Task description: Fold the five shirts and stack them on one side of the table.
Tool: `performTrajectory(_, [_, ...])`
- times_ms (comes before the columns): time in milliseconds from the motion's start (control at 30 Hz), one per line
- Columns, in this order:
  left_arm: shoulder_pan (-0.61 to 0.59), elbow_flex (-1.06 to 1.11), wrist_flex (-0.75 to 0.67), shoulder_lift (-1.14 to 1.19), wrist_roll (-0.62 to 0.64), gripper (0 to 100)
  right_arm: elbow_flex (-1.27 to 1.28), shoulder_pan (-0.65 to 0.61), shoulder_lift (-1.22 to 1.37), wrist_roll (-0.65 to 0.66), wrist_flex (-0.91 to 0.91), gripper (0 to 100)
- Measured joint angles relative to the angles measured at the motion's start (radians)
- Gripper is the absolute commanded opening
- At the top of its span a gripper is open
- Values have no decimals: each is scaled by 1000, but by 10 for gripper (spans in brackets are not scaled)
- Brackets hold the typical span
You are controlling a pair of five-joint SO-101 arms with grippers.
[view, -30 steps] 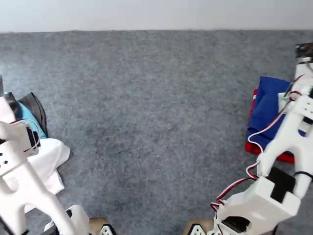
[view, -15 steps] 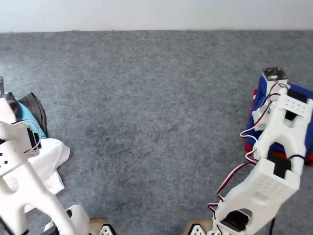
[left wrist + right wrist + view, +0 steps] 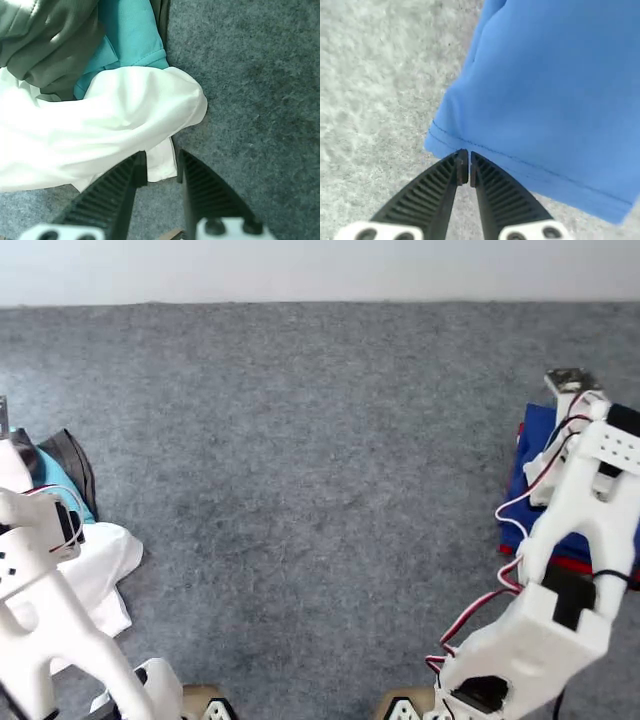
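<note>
Right hand: the right hand [image 3: 464, 170] has its fingers together with nothing between them, tips low over the worktop [image 3: 300, 440].
Just past its tips: the hemmed corner of the folded blue shirt [image 3: 545, 90]; I cannot tell whether the tips touch it or stop just short.
Under the blue shirt: a red shirt [image 3: 572, 562], a strip of it showing on the side nearer this arm's base. The two make the stack.
Left hand: the left hand [image 3: 161, 165] has its fingers apart, well above a loose flap of the white shirt [image 3: 100, 125], with no pinch to be seen.
Beyond that hand: the white shirt lies bunched, with a teal shirt [image 3: 130, 35] and a dark grey shirt [image 3: 45, 45] heaped farther on and partly overlapped.
Step in hand: probably the stack is done for now and the white shirt comes next. Two of the five look folded.
Doing it well: the right hand should rise straight off before swinging aside, so the shut tips do not catch the hem and drag blue off red. The left hand should close on that one flap alone, then draw it away from the teal and grey so neither follows.
Open room: a broad bare stretch of worktop lies between the two hands, enough to spread a shirt flat.
Edges: the stack sits at the side beyond the right hand, the heap at the side beyond the left. The far edge, against a pale wall, is well away from both.
</note>
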Motion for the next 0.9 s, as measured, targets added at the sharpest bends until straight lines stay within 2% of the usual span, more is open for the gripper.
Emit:
performTrajectory(300, [0, 0, 0, 0, -18, 115, 0, -49, -264, 0, 239, 9])
performTrajectory(500, [0, 44, 0, 0, -207, 257, 25, -60, -301, 0, 258, 9])
performTrajectory(700, [-49, 147, -14, 75, -365, 265, 127, -55, -316, -15, 259, 9])
performTrajectory(900, [-72, 129, -104, 315, -405, 265, 187, -49, -445, -92, 261, 9])
